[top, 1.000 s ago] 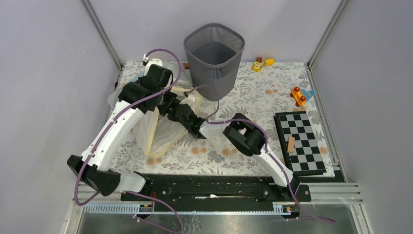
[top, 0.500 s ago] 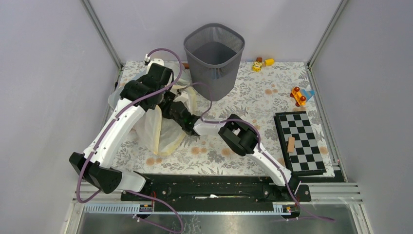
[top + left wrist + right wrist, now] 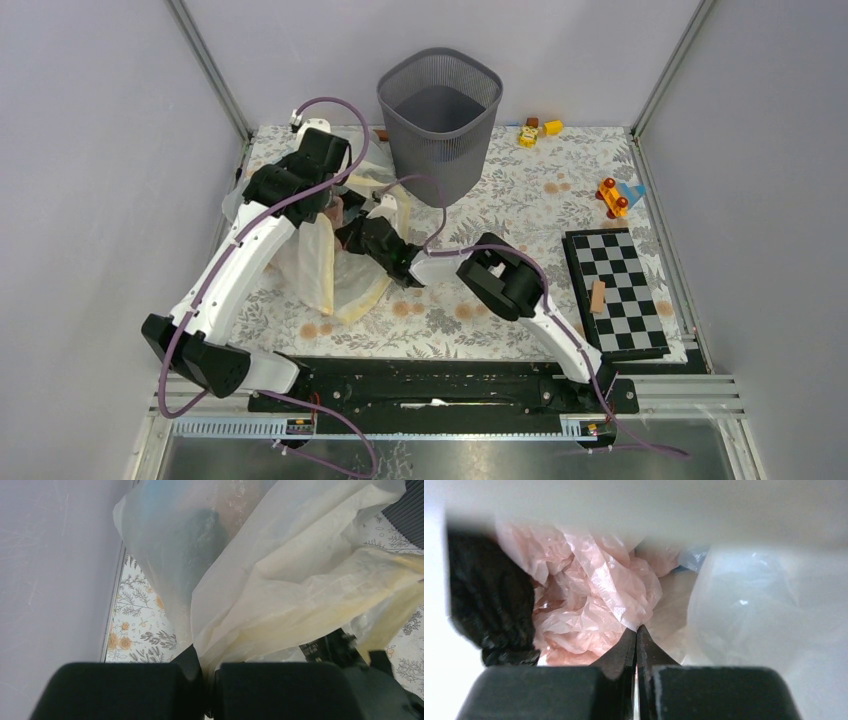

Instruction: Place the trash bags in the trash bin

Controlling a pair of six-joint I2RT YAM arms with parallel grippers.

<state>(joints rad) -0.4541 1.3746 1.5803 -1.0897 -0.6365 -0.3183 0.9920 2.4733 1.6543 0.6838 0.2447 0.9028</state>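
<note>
The crumpled pale-pink trash bag (image 3: 589, 595) lies inside a large cloudy whitish bag (image 3: 325, 265) with a cream-yellow rim, left of the middle of the table. My right gripper (image 3: 637, 630) reaches into that big bag and is shut, with a corner of the pink bag pinched at its tips. From above, the right gripper (image 3: 352, 228) is mostly in plain view. My left gripper (image 3: 207, 665) is shut on the whitish bag's rim (image 3: 300, 580) and holds it up. The dark mesh trash bin (image 3: 440, 125) stands upright at the back, apart from both grippers.
A black crinkly mass (image 3: 489, 600) sits left of the pink bag inside the big bag. A chessboard (image 3: 615, 290) with a wooden block (image 3: 598, 296) lies at the right. A toy car (image 3: 612, 197) and small yellow toys (image 3: 535, 131) lie near the back right.
My right gripper went from open to shut inside the big bag, after pushing in to the left and drawing back slightly. The left gripper kept its hold on the rim.
</note>
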